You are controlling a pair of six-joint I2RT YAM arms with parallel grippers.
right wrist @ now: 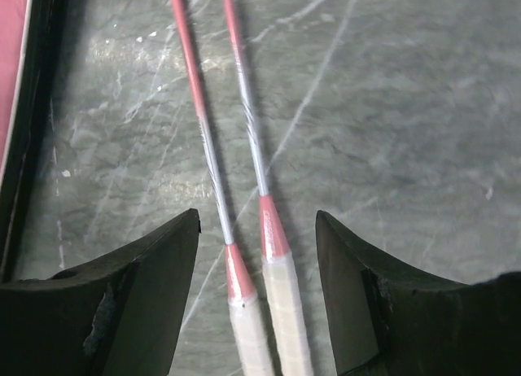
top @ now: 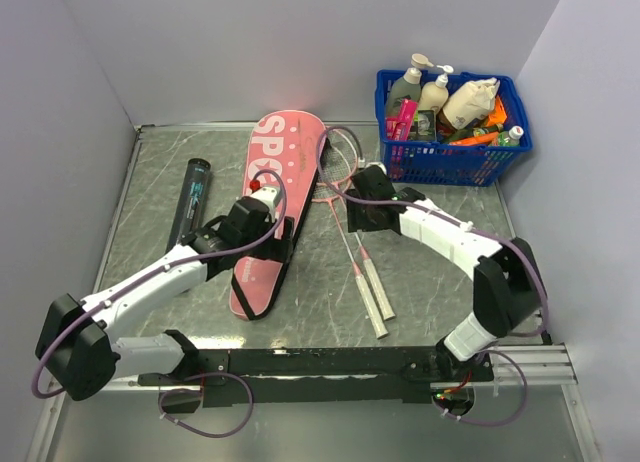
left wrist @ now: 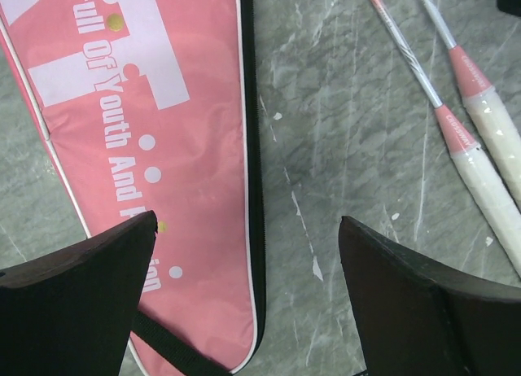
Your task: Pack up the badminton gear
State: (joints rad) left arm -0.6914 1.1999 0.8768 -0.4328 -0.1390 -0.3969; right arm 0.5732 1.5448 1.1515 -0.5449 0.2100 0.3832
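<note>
**Right arm lined up over the rackets; nothing packed yet**

As things lie, the packing looks barely begun. The pink racket cover (top: 285, 152) lies flat on the counter (top: 440, 257), wide end away from the arms. I cannot tell whether its zip is open. The two rackets (top: 368, 277) lie side by side just to its right, white handles toward the arms. The black tube (top: 192, 197) lies to the cover's left, apart from it. The blue basket (top: 450, 164) of bottles stands in the far right corner.

The right fingers (right wrist: 122, 311) hang partly open astride both racket shafts where they meet the handles, touching neither and holding nothing. The left fingers (left wrist: 73, 311) are spread wide and empty above the cover's right edge, near its narrow end.

The step in hand seems to be picking up the rackets. That calls for the right fingers to drop and close on both thin shafts together, where one could slip free. The left fingers would then likely have to hold the cover steady or open.
</note>
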